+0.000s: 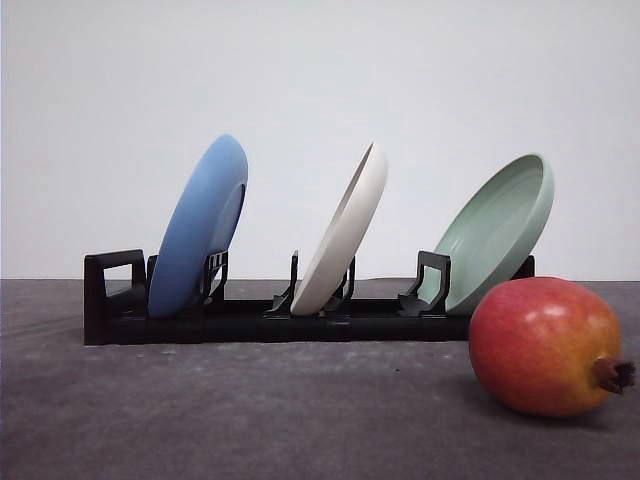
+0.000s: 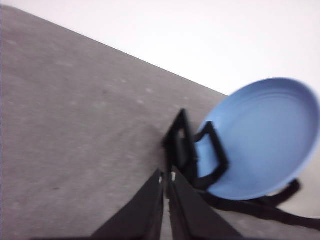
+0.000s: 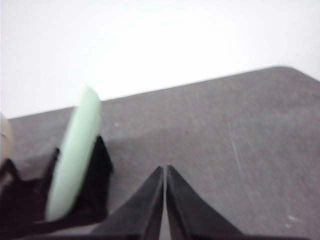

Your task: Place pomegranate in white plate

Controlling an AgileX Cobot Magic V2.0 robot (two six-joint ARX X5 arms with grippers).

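With both black grippers, left and right, being held closed and empty, the glossy red pomegranate, lying just before the black rack holding the upright cream-white plate, is best approached with jaws opened wide.

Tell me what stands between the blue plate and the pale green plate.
In the front view, the white plate stands on edge in the black rack, between blue plate and green plate.

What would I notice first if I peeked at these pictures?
Probably the big red pomegranate lying on the grey table at the front right. Behind it, three plates stand tilted in a black rack: blue plate on the left, white plate in the middle, pale green plate on the right.
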